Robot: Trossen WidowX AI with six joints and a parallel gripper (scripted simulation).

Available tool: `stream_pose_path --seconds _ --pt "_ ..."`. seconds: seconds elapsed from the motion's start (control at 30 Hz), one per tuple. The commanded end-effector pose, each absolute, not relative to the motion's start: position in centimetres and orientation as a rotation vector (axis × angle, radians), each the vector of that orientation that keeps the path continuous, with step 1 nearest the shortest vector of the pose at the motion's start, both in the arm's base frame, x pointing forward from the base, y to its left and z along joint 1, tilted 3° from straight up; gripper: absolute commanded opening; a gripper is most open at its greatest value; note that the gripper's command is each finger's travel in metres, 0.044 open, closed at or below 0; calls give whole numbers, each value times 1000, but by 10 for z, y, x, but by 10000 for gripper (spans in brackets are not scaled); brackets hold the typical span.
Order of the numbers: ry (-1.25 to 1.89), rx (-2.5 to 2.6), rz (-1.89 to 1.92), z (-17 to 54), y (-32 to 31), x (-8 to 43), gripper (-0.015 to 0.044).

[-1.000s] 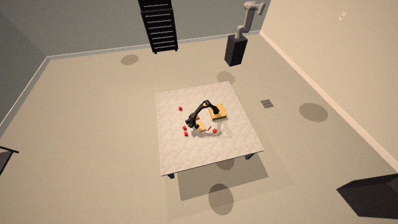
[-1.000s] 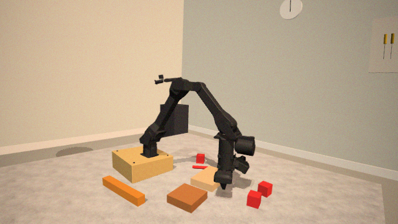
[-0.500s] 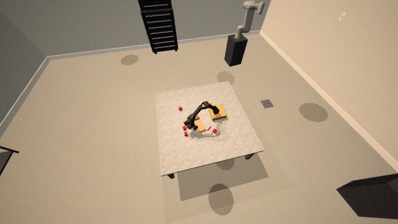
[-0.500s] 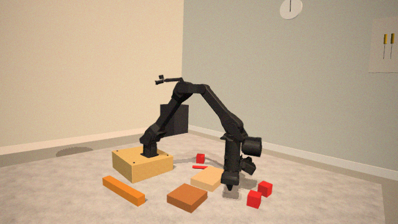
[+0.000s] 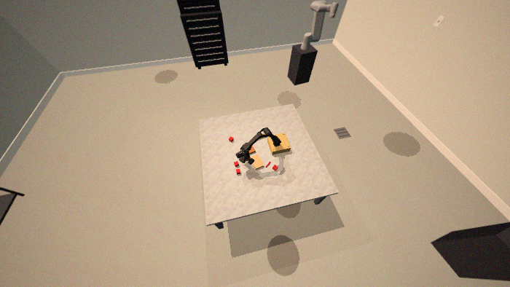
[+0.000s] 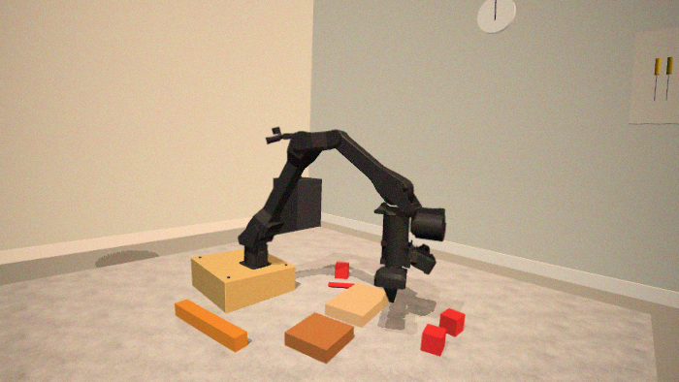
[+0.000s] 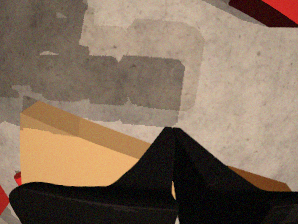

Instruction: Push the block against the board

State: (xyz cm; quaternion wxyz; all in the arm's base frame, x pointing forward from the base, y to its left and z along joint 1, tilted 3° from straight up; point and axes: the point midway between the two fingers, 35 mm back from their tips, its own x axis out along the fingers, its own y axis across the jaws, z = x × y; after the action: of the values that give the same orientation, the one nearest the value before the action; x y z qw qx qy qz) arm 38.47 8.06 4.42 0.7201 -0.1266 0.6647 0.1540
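The brown square block (image 6: 319,332) (image 5: 252,149) lies flat. The pale tan board (image 6: 356,302) (image 5: 257,162) (image 7: 65,155) lies beside it, with their facing sides roughly parallel; a narrow gap seems to show between them in the exterior view. A brown part of the block (image 7: 262,179) shows at the right in the wrist view. My gripper (image 6: 392,300) (image 7: 171,134) is shut and empty, pointing down low at the board's end away from the arm's base. I cannot tell whether its tips touch the board. The fingers hide part of the board and block in the wrist view.
Two red cubes (image 6: 433,339) (image 6: 452,322) lie beyond the gripper. Another red cube (image 6: 341,270) and a thin red stick (image 6: 339,285) lie behind the board. An orange bar (image 6: 210,325) lies near the yellow base box (image 6: 242,286). A separate red cube (image 5: 231,139) lies farther off.
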Motion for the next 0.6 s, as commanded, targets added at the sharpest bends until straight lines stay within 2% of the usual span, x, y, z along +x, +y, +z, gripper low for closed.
stream_pose_path --seconds 0.0,0.4,0.57 --pt "1478 -242 307 50 91 355 0" --pt "1519 -39 117 36 100 211 0" --pt "1521 -28 106 34 99 203 0"
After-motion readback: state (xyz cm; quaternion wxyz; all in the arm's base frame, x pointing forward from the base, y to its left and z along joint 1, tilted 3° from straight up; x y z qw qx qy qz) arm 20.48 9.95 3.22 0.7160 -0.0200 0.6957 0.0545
